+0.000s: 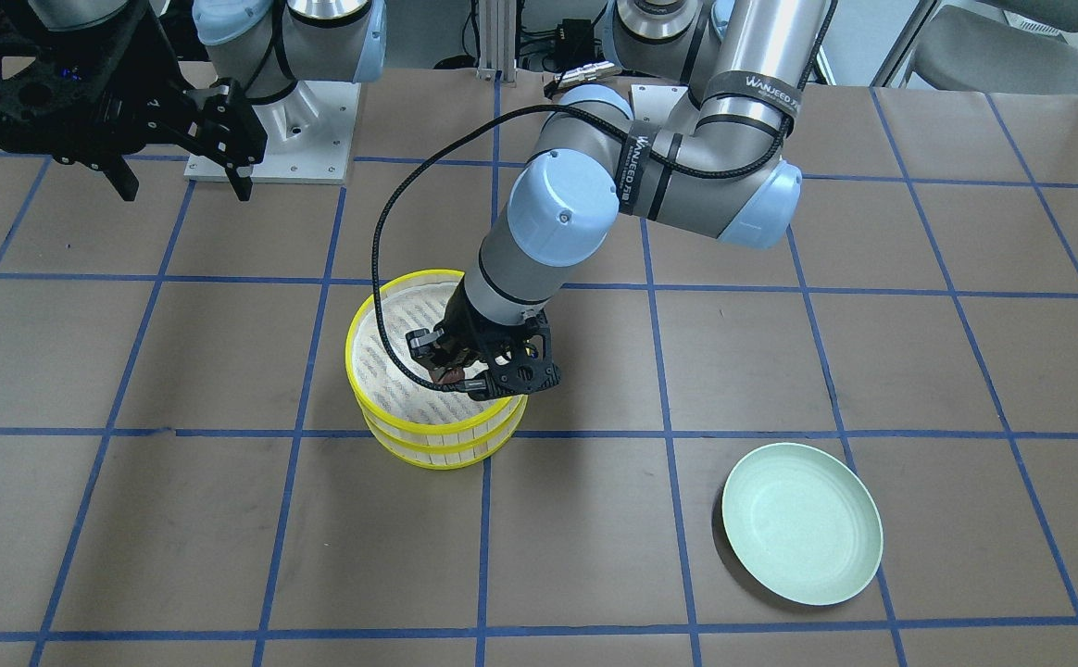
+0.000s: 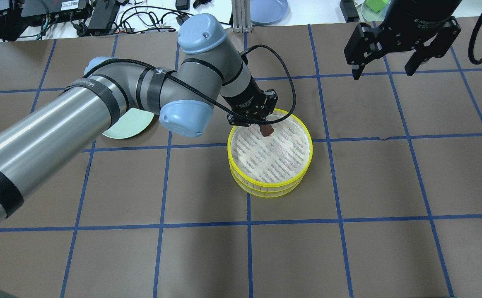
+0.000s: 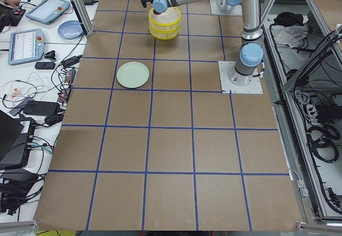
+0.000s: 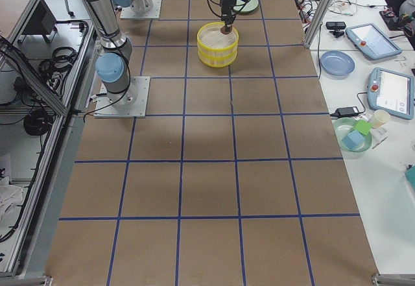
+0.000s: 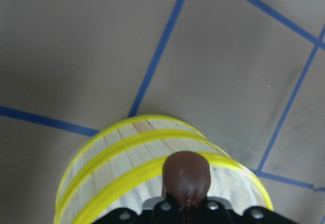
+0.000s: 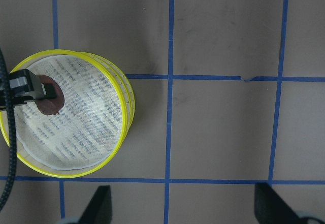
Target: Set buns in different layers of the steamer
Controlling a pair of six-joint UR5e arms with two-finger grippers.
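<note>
Brown blue-gridded table; a "WANJEED" strap wraps the left arm, whose left gripper pinches the rounded reddish-brown bun over stacked yellow-rimmed steamer layers; the right gripper is spread wide, empty.

Only clear text is "WANJEED", white on the black strap round the left arm. Second strap and right gripper body carry white print, too small to read.

My gripper holds the brown bun over the two stacked yellow-rimmed steamer trays, on a brown table with blue lines
</note>
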